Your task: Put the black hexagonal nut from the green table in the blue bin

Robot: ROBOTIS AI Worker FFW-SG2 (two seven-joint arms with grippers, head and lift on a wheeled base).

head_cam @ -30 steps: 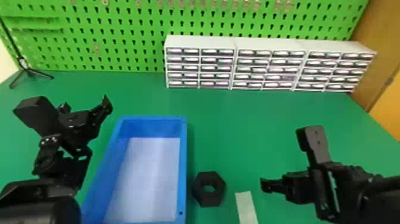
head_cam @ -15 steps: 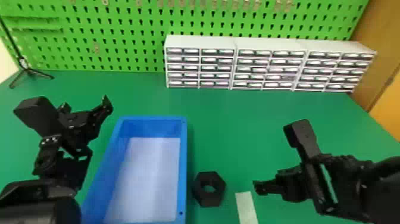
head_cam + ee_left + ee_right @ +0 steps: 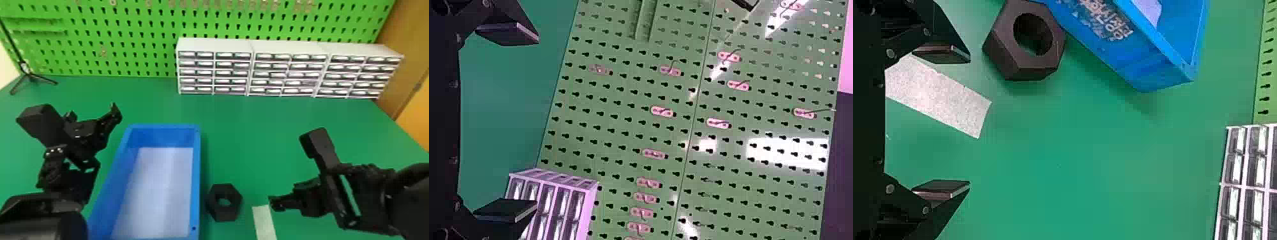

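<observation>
A green tabletop carries a long blue bin, set left of center in the head view, with its pale floor visible inside the blue walls. The black hexagonal nut lies flat on the tabletop, just beside the bin's right-hand wall, its round hole facing up. To the right of the nut, a pale strip runs along the tabletop toward the near edge of the view. The right end effector reaches in from the right side, its tips near the strip's far end and apart from the nut. In the right wrist view its two flat black fingers are spread wide, and the nut sits out past the tip of one of them. The left end effector is over the tabletop to the left of the bin, also with its fingers spread well apart. At the back, a row of white drawer cabinets stands in front of a bright green pegboard bearing small metal hooks. A black tripod stands at the far left.
</observation>
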